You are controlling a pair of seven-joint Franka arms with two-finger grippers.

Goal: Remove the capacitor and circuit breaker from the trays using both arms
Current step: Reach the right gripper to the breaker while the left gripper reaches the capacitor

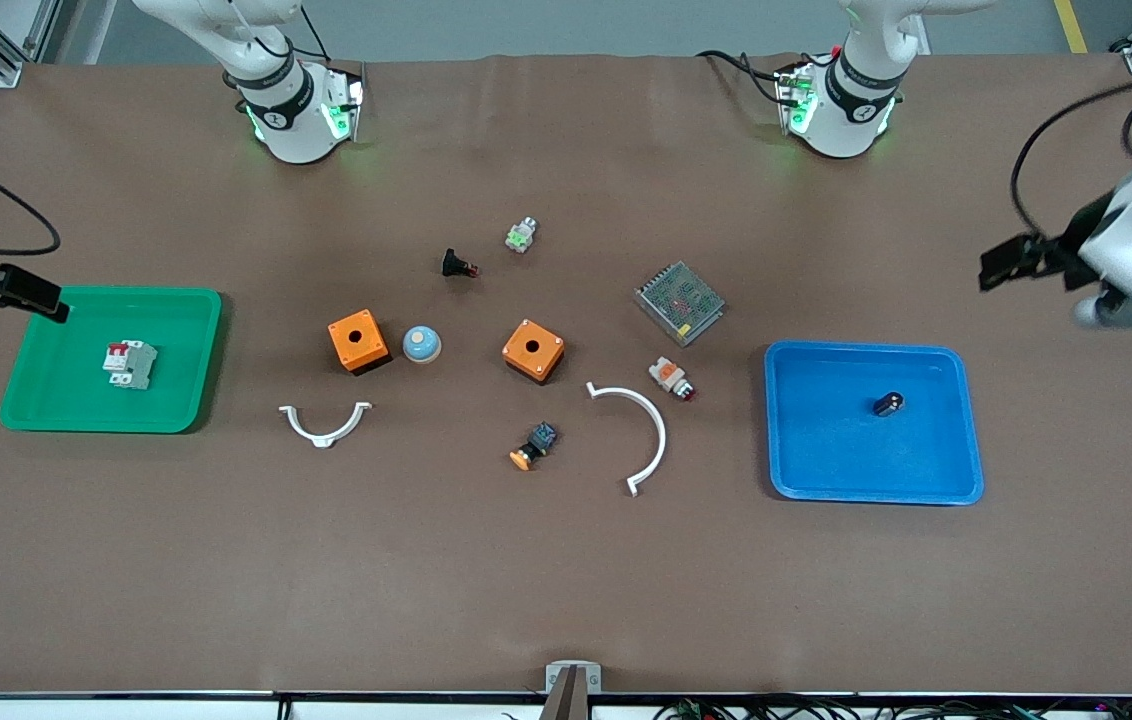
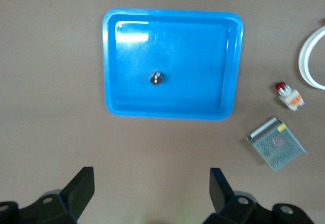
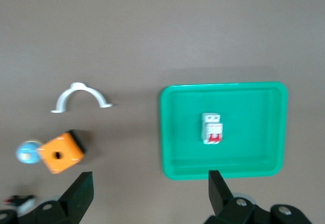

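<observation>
The capacitor [image 1: 888, 403] lies in the blue tray [image 1: 966, 440] toward the left arm's end of the worktop [image 1: 566, 580], and the breaker [image 1: 130, 363] lies in the green tray [image 1: 36, 400] toward the right arm's end. The left hand [image 2: 151, 188] hangs over bare worktop beside the blue tray, fingers apart and empty. The right hand [image 3: 150, 191] hangs at the green tray's edge, fingers likewise apart and empty.
</observation>
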